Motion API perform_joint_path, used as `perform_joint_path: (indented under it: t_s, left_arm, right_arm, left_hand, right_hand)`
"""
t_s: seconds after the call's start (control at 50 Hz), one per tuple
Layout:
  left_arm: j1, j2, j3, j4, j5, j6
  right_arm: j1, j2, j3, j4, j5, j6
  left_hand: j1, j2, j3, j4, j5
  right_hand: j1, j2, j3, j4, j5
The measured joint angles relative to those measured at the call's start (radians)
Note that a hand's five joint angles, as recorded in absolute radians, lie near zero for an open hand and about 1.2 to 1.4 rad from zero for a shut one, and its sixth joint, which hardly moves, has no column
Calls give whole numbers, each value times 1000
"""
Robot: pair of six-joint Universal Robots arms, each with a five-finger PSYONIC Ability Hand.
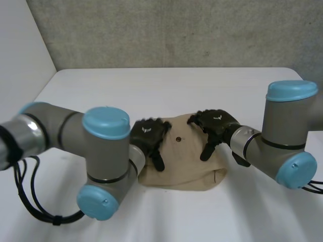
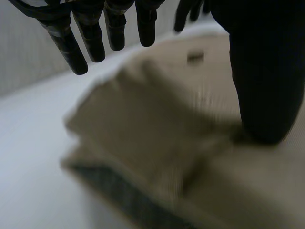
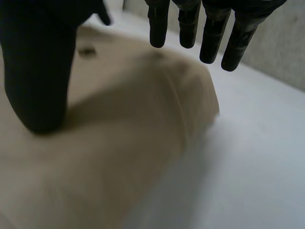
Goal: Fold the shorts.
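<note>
The beige shorts (image 1: pixel 184 161) lie folded into a compact bundle in the middle of the white table (image 1: pixel 166 88). A dark button (image 1: pixel 178 138) shows on top. My left hand (image 1: pixel 147 136) is moving over the bundle's left part, thumb tip pressed on the cloth, fingers (image 2: pixel 93 33) straight above it. My right hand (image 1: pixel 214 126) is over the right part, thumb (image 3: pixel 35 81) down on the shorts (image 3: pixel 119 133), fingers (image 3: pixel 209 33) straight and clear of the cloth. In the left wrist view the shorts (image 2: pixel 157 124) show stacked layers at their left edge.
Bare white table (image 3: pixel 257 143) surrounds the bundle on all sides. A grey wall (image 1: pixel 176 30) rises behind the table's far edge. My left arm's wrist is close to the bundle's near left corner.
</note>
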Motion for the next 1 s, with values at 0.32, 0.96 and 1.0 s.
perform_joint_path:
  t_s: [0.32,0.96,1.0]
  left_arm:
    - [3,13,-40,-73,-105,-9]
    - [318,620,17,-327,57,-9]
    - [317,619,15,-325,56,-9]
  right_arm:
    - [5,38,-43,30,100,-96]
    - [-46,-440,-33,5,401,32]
    - [-45,-445,-30,6,397,32]
  left_hand:
    - [-24,-22,0,0,0]
    - [-24,-22,0,0,-1]
    - [-24,-22,0,0,-1]
  right_hand:
    - [0,-4,0,0,-10]
    - [0,-4,0,0,-13]
    - [0,-4,0,0,-13]
